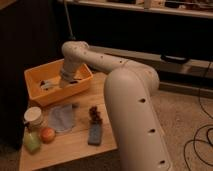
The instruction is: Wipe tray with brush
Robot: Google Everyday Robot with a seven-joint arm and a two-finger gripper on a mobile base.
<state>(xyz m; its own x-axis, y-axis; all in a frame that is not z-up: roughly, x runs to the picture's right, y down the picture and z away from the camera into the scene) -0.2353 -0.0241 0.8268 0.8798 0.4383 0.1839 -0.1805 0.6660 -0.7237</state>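
The orange-yellow tray [56, 95] stands at the back left of a small wooden table [75, 146]. My arm reaches over from the right and bends down over the tray. The gripper [66, 81] is over the tray, at its middle right. A small whitish piece with a black end, just left of the gripper, moves with the arm. Whether the gripper holds the brush does not show.
In front of the tray lie a pale blue cloth [62, 118] and a blue-grey block [94, 133] with a dark brown tuft. A white jar [34, 115], an orange fruit [47, 134] and a green object [31, 143] sit at the table's left front. Cables lie on the floor at right.
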